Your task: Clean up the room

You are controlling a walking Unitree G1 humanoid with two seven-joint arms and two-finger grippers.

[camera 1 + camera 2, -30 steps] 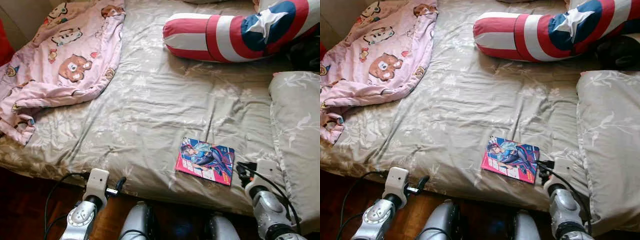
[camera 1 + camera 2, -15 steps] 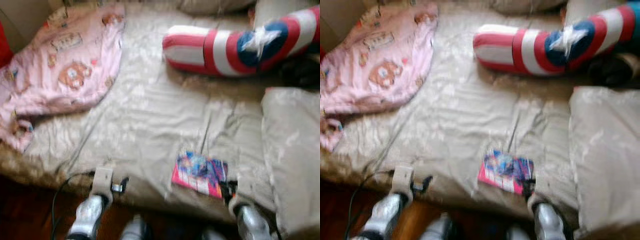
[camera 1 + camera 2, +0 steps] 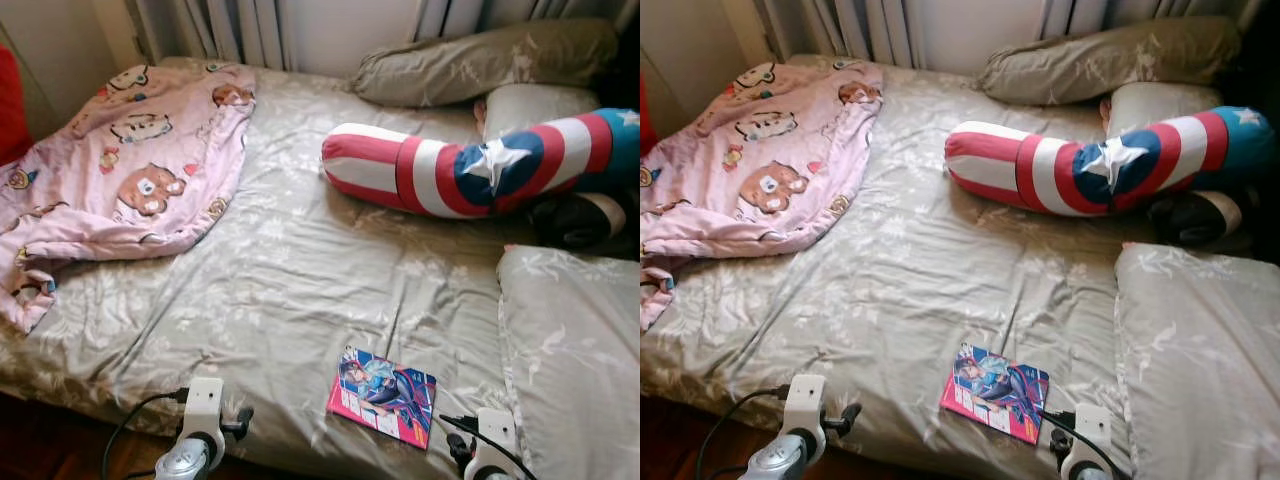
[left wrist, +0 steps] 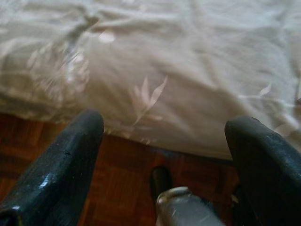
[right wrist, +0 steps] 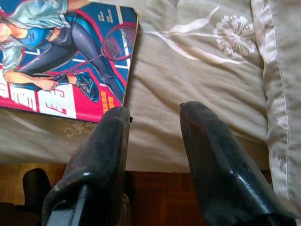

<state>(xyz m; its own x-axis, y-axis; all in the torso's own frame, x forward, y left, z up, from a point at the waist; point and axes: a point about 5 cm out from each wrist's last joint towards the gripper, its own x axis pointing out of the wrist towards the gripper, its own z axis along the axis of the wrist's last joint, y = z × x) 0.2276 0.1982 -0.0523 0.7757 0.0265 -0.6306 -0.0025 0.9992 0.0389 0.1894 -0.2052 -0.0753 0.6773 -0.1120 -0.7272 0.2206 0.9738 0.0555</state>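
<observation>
Just ahead of the empty, parted right claw, a comic book lies flat on the bed.

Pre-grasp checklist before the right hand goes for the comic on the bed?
1. Comic book flat near the bed's front edge, nothing on top: ok.
2. Right hand open, empty: ok.
3. Right hand lined up with the comic: not ok; its fingertips sit off the comic's corner, over bare sheet.
4. Left hand open, empty, low at the mattress edge, away from the comic: ok.
5. Pillow lies beside the comic, not touching it: ok.
</observation>
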